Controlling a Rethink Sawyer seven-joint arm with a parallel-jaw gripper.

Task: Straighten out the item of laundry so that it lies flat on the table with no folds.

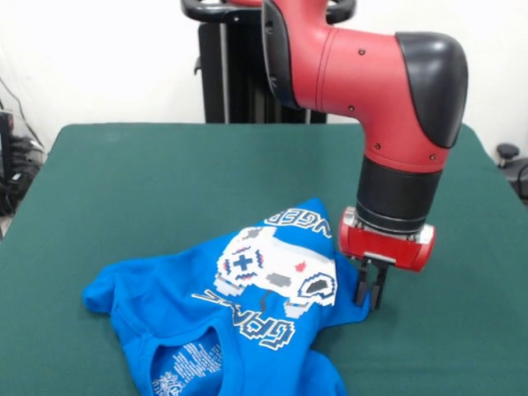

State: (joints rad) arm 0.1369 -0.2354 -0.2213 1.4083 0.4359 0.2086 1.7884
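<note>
The table is taking up most of the room from where I'm standing, its dark green felt-like cover lying smooth and bare over the far half and out to both side edges. Behind it a plain white wall is running across the back, and a black upright stand is rising against that wall just past the table's far edge. Off the left side some dark cables and gear are sitting low by the wall, and a small dark object is showing beyond the right edge.

The bright blue T-shirt is lying at the near edge of the table, left of centre, bunched and rumpled rather than flat. Its white game-controller print is facing up with lettering above and below it, and the neck opening with the inside label is pointing toward the near side, partly cut off at the bottom.

The red and black arm is bending down from the far side to the right of the shirt. Its gripper is standing upright at the shirt's right edge, the dark fingers drawn close together and reaching down to the cloth there; whether they are actually pinching fabric I cannot tell.
</note>
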